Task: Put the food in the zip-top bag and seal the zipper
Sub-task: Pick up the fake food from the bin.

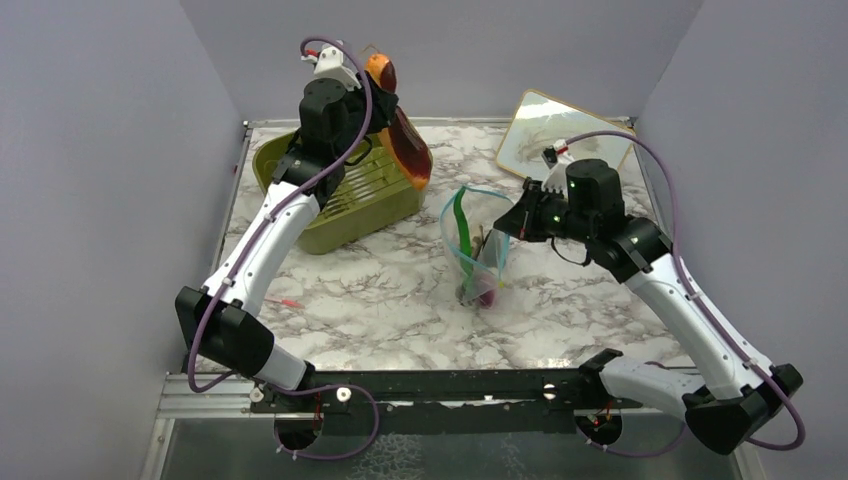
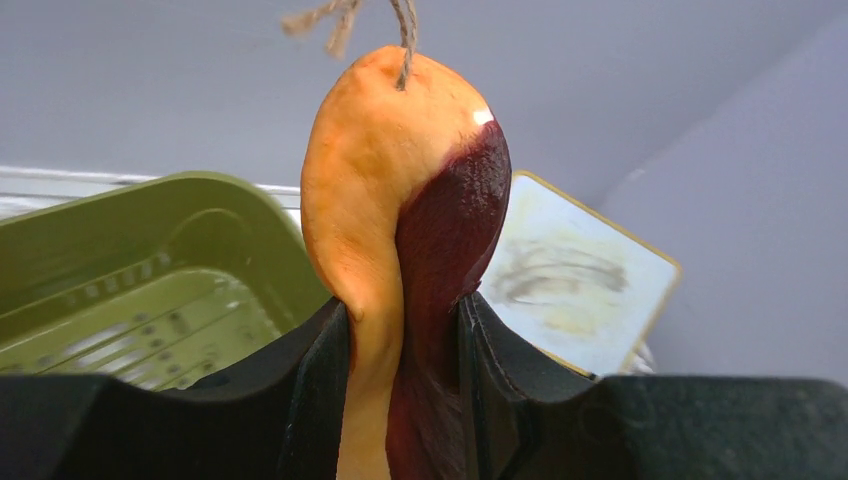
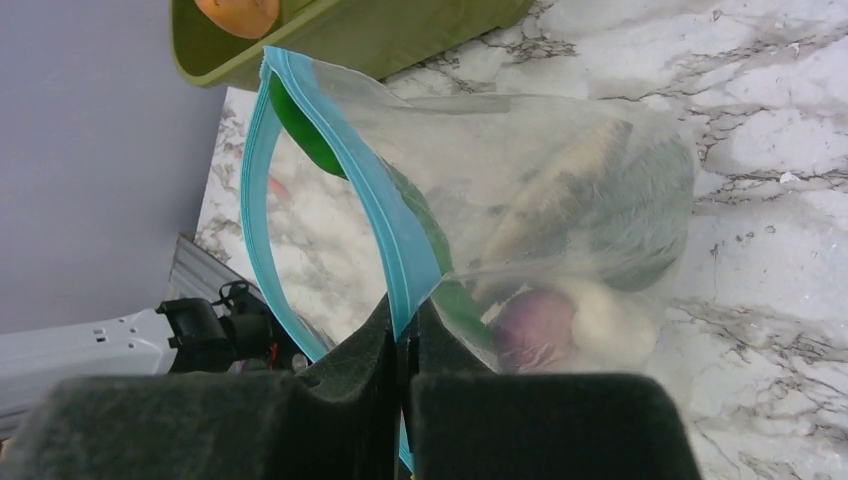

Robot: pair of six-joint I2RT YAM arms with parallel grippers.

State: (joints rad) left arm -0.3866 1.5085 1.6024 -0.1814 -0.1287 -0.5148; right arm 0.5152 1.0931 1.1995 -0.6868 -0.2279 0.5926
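Orange-red hot-dog piece upright, string end up

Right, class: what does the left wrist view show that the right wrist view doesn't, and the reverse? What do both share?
Only left wrist: the left gripper clamped on the hot-dog piece, its twine, a pale board. Only right wrist: the right gripper pinching the blue zipper of the bag, the onion inside. Both: the olive-green tub, the piece's orange end.
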